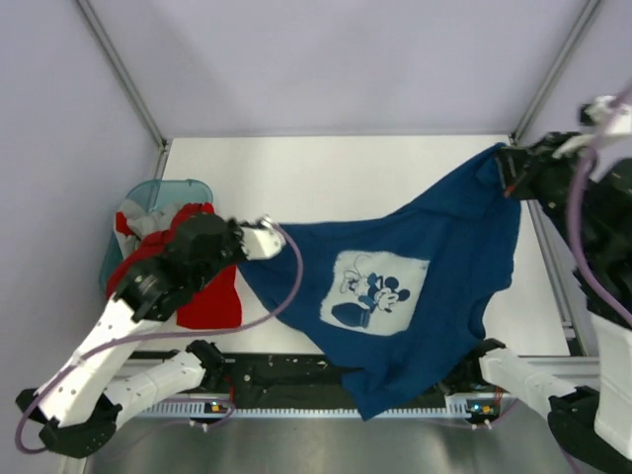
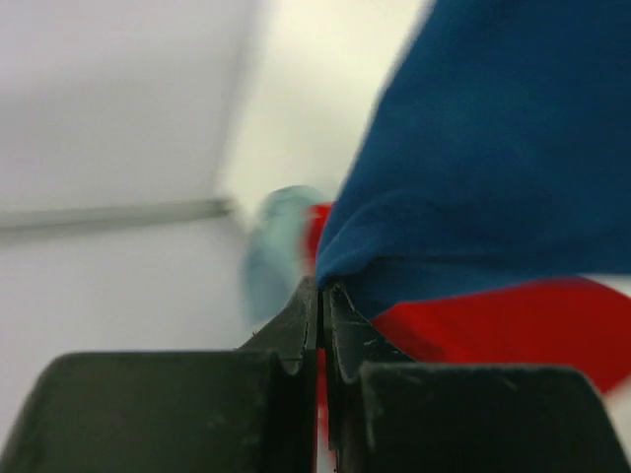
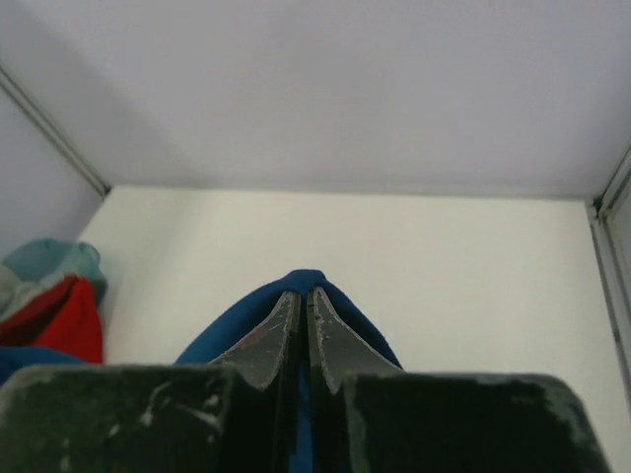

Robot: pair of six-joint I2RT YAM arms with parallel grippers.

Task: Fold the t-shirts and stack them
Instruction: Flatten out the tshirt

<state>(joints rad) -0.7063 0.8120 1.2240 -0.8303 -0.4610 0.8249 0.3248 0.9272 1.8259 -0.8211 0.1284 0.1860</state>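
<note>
1. A translucent teal plastic basket (image 1: 158, 194) stands at the 9 o'clock edge of the flat white table (image 1: 326, 178). A bunched grey-white cloth t-shirt (image 1: 126, 223) lies in it against the rim.
2. A bright red cloth t-shirt (image 1: 209, 302) spills out of the basket toward 6 o'clock, over the table's near-left corner. The left arm's black links lie across its upper part.
3. The left gripper (image 1: 268, 238) sits just toward 3 o'clock of the basket. In the left wrist view its jaws are pressed together, pinching a folded edge of blue cloth, with red cloth directly behind.
4. A dark navy-blue cloth t-shirt (image 1: 444, 252), printed with a white graphic panel (image 1: 375, 293), is stretched across the table between the two grippers. Its upper edge rises from 9 o'clock toward 2 o'clock. Its lower part sags to 6 o'clock and drapes over the near rail between the arm bases. Whether its middle touches the table cannot be told.
5. The right gripper (image 1: 510, 174) is at the table's 2 o'clock corner. In the right wrist view its jaws are closed tight on a small peak of the blue cloth, which shows on both sides of the fingers (image 3: 258, 345).
</note>
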